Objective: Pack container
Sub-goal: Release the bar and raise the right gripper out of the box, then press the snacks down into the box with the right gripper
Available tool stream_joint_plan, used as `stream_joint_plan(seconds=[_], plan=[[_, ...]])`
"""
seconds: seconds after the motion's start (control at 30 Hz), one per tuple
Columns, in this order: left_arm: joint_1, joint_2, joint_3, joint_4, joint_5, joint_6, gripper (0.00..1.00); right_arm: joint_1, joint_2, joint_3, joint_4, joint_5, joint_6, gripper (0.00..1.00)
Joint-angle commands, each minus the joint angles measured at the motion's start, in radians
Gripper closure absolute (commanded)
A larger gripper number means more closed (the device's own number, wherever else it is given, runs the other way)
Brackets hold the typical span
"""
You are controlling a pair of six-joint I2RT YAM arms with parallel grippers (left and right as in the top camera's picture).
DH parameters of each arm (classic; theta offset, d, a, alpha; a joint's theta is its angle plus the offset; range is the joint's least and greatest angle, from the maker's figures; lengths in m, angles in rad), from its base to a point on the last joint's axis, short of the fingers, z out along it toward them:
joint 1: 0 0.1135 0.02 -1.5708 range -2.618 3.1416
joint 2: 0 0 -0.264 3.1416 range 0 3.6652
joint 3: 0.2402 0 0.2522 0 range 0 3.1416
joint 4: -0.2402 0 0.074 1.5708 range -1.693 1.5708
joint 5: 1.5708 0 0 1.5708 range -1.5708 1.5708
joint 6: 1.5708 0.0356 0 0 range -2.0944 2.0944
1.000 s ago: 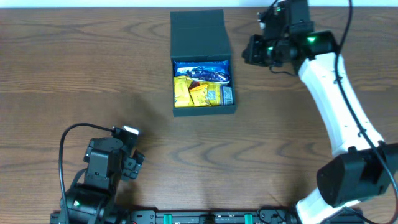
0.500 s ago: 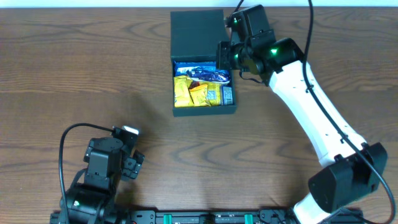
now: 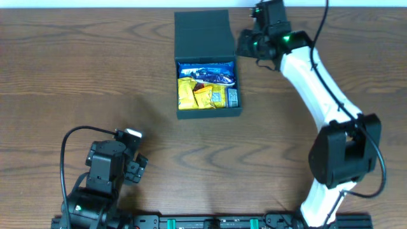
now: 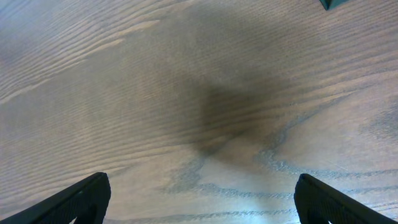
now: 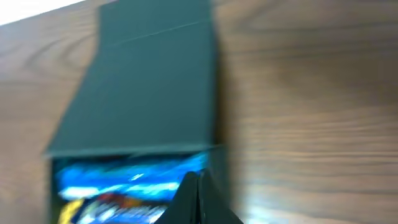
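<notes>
The container [image 3: 210, 113] is a dark teal-black box at the back middle of the table, its flap lid [image 3: 203, 35] standing open behind it. Blue and yellow snack packets [image 3: 206, 88] lie inside. My right gripper [image 3: 247, 44] is shut and empty, just right of the lid near the box's back right corner. In the right wrist view, which is blurred, the shut fingers [image 5: 199, 196] point at the box's right wall, with the lid [image 5: 149, 87] and a blue packet [image 5: 124, 177] beyond. My left gripper [image 3: 130, 156] is open and empty at the front left, over bare wood [image 4: 199, 124].
The wooden table's far edge [image 3: 95, 7] runs just behind the box. A corner of the box shows at the top right of the left wrist view [image 4: 333, 3]. The right arm [image 3: 318, 95] reaches across the table's right side.
My right gripper swung left over the box's back right corner, then drew back right and toward the far edge. The left arm and the box have not moved.
</notes>
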Motion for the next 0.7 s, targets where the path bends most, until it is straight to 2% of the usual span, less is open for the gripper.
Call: stream_joint_plan(seconds=[0.0, 0.23, 0.33, 0.47, 0.67], plan=[[0.006, -0.002, 0.0, -0.001, -0.014, 0.011, 0.05, -0.06, 0.056, 0.028, 0.014, -0.044, -0.01, 0.98], [0.006, -0.002, 0.0, -0.001, -0.014, 0.011, 0.05, -0.093, 0.209, 0.028, 0.077, -0.204, 0.005, 0.98], [0.006, -0.002, 0.0, -0.001, -0.014, 0.011, 0.05, -0.087, 0.217, 0.029, 0.066, -0.313, 0.006, 0.99], [0.006, -0.002, 0.0, -0.001, -0.014, 0.011, 0.05, -0.069, 0.159, 0.04, -0.032, -0.235, 0.013, 0.98], [0.006, -0.002, 0.0, -0.001, -0.014, 0.011, 0.05, -0.033, 0.066, 0.04, -0.219, -0.239, -0.018, 0.98]])
